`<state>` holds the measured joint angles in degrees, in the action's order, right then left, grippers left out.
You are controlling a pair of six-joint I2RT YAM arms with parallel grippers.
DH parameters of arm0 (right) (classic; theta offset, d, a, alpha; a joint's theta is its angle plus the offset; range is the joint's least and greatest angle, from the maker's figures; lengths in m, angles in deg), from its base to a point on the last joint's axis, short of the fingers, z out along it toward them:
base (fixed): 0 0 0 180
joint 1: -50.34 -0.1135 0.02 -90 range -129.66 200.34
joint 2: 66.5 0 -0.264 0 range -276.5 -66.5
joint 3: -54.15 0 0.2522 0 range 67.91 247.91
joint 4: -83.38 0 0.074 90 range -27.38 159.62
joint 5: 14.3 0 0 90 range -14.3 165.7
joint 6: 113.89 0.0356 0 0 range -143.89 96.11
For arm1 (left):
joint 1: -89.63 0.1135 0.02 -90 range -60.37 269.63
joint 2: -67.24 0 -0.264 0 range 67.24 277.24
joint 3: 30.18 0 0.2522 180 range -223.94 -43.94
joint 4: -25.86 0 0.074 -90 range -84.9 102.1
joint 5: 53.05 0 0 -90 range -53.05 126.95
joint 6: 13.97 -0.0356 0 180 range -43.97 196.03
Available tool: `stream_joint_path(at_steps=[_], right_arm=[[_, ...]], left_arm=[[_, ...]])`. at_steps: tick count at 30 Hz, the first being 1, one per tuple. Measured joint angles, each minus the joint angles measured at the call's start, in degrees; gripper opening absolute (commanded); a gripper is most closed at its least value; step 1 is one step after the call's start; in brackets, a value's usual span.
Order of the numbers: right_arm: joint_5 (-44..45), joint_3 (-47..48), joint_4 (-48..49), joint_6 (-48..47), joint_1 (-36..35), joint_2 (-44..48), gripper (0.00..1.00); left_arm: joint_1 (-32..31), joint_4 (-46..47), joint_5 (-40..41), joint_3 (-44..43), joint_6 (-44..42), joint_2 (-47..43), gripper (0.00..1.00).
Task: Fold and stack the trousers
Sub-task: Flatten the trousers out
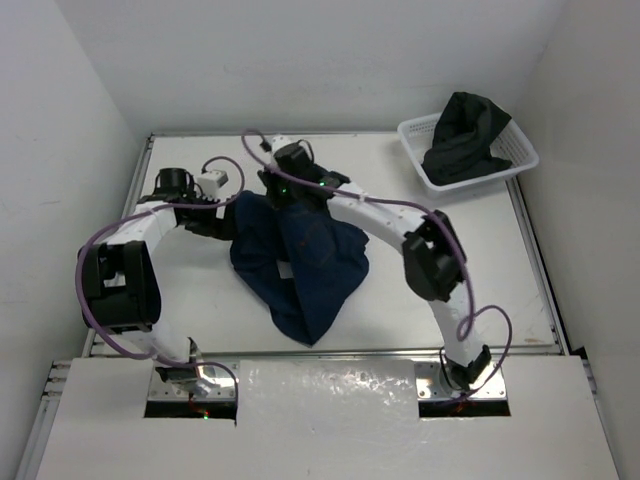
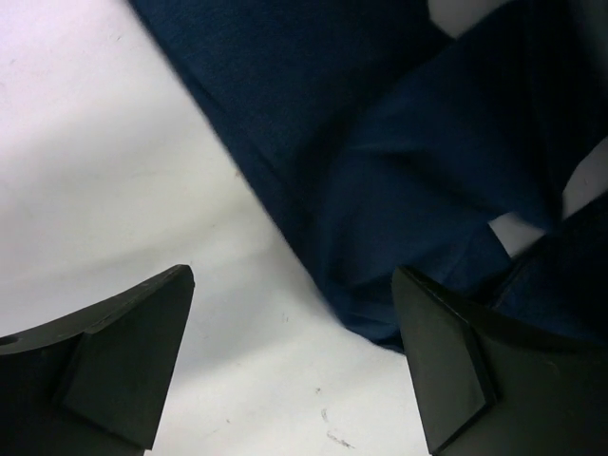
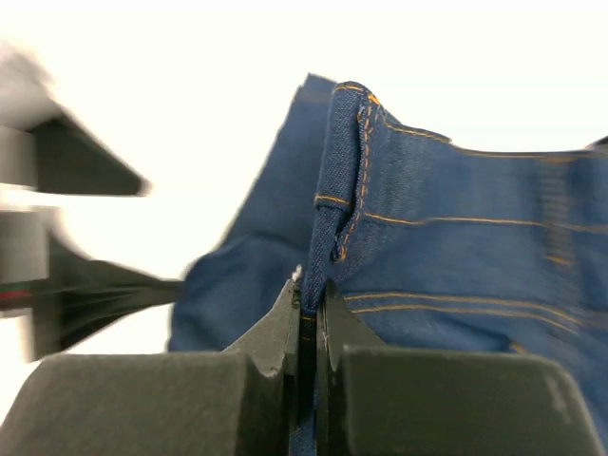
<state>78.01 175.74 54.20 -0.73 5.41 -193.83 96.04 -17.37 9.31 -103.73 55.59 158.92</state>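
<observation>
The trousers, dark navy jeans with tan stitching, lie in a crumpled heap on the white table. My right gripper reaches over the heap's far edge. In the right wrist view it is shut on a stitched fold of the trousers by a belt loop. My left gripper is at the heap's left side. In the left wrist view it is open over bare table, and the trousers lie just ahead, their edge close to the right finger.
A white basket at the table's far right corner holds a dark garment. White walls close in the left, back and right sides. A blurred part of the left arm shows at the left of the right wrist view.
</observation>
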Motion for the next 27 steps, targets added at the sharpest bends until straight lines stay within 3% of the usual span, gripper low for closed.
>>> stream_joint_path(at_steps=[5,9,14,16,17,18,19,24,27], right_arm=[[-5.7,-8.6,6.4,5.2,3.5,11.1,0.00],[-7.5,-15.0,10.4,9.2,6.1,13.8,0.00],[-8.2,-30.4,13.9,14.4,10.8,20.3,0.00],[-7.2,-35.7,13.2,14.6,13.7,25.6,0.00],[-6.3,-37.8,12.8,14.4,15.1,28.8,0.00],[-5.6,-39.3,12.3,14.2,16.2,32.0,0.00],[-4.5,-40.8,11.9,13.9,17.8,36.1,0.00],[-1.2,-45.1,11.9,11.8,23.7,54.2,0.00],[-1.1,-45.2,11.6,10.8,27.1,58.5,0.00]], left_arm=[[-3.6,1.5,0.1,0.2,-1.6,0.5,0.87],[-7.8,3.3,0.3,0.5,-2.6,1.7,0.86],[-11.4,4.5,6.3,2.2,-4.6,6.9,0.83],[-11.8,5.4,8.9,2.8,-5.0,8.0,0.64],[-12.0,6.1,9.9,2.8,-4.8,8.0,0.49],[-12.1,6.5,10.9,2.8,-4.5,8.3,0.12],[-12.1,6.8,11.6,2.7,-4.2,8.8,0.00],[-11.5,6.1,13.5,0.0,-3.0,9.9,0.00],[-8.2,1.4,14.5,-5.1,-2.1,9.8,0.00]])
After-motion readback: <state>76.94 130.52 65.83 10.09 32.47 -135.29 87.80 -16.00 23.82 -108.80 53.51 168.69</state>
